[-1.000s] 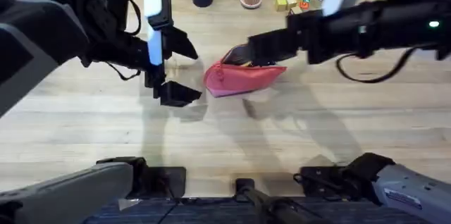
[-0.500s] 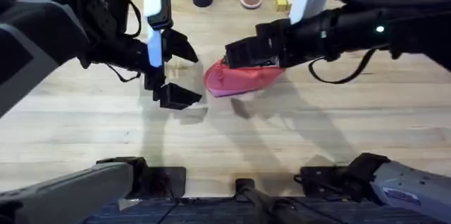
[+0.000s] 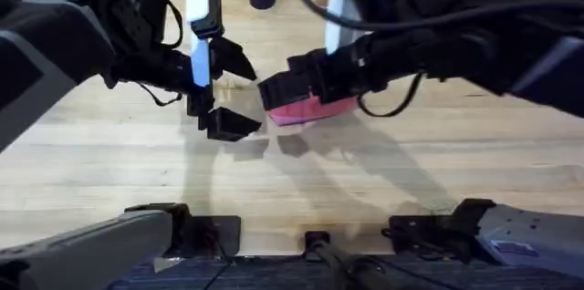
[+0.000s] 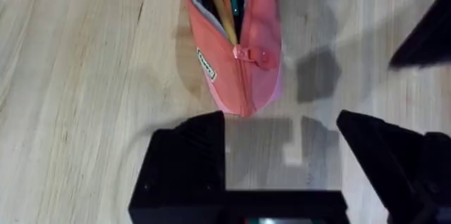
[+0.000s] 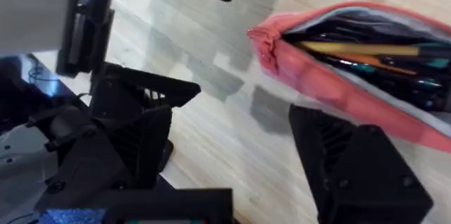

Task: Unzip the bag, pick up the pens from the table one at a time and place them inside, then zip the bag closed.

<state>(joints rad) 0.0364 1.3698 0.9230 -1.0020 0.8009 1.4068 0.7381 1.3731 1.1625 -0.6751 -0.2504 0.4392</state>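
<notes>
Sweeping leftward over the bag (image 3: 306, 110) since a second ago, right gripper (image 5: 232, 153) spread, empty. Pens (image 4: 224, 2) inside, seemingly all; zipper (image 4: 243, 53) open. Left gripper (image 4: 282, 153) parted, just beside the bag. Zipping remains.

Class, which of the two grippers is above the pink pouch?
The right gripper: it hangs over the pouch, hiding part of it. The left gripper sits beside the pouch's end, open.
</notes>
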